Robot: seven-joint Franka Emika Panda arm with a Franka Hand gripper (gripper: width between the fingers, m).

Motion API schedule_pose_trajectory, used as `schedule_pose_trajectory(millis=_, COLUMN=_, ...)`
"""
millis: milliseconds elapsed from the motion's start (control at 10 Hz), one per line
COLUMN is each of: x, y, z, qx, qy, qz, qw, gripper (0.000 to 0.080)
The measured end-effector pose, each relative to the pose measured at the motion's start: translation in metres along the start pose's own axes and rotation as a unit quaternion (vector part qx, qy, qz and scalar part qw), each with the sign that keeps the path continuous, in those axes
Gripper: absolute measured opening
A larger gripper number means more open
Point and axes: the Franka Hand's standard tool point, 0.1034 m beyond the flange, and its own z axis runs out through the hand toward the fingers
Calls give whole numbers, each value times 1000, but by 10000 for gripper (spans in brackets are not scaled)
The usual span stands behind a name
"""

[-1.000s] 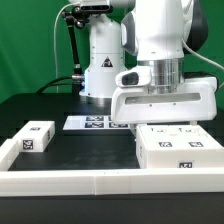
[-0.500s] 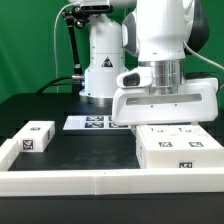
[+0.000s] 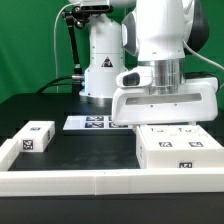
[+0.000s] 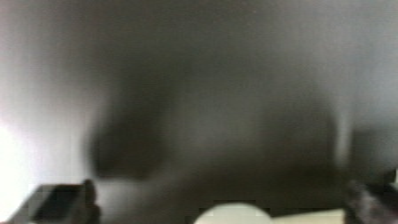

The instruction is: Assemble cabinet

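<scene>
The white cabinet (image 3: pixel 182 150) lies on the black table at the exterior view's right, with tags on its top and front. A small matching white block (image 3: pixel 35 137) with a tag sits at the exterior view's left. My gripper (image 3: pixel 165 118) hangs right over the cabinet's back edge, and its fingertips are hidden there. In the wrist view the gripper (image 4: pixel 219 203) shows two dark fingertips (image 4: pixel 63 200) far apart, so it is open. The rest of that view is a close grey blur with a pale patch (image 4: pixel 240 213) between the fingers. I cannot tell if the fingers touch the cabinet.
The marker board (image 3: pixel 92 122) lies flat behind the middle of the table, by the robot's base (image 3: pixel 100 75). A long low white frame rail (image 3: pixel 100 183) runs along the front and turns up the exterior view's left side.
</scene>
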Motion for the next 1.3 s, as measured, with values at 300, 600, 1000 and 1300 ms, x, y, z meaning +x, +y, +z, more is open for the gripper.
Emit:
schedule_pose_trajectory(millis=300, x=0, y=0, z=0, qx=0, qy=1, qz=-7, qw=1000, gripper=216)
schedule_pose_trajectory(millis=600, x=0, y=0, z=0, qx=0, qy=1, qz=-8, qw=1000, gripper=216)
schedule_pose_trajectory(millis=1000, x=0, y=0, z=0, qx=0, qy=1, qz=-8, qw=1000, gripper=218)
schedule_pose_trajectory(millis=1300, x=5, y=-4, z=-31, qx=-2, qy=-11, qz=-11, qw=1000, gripper=218)
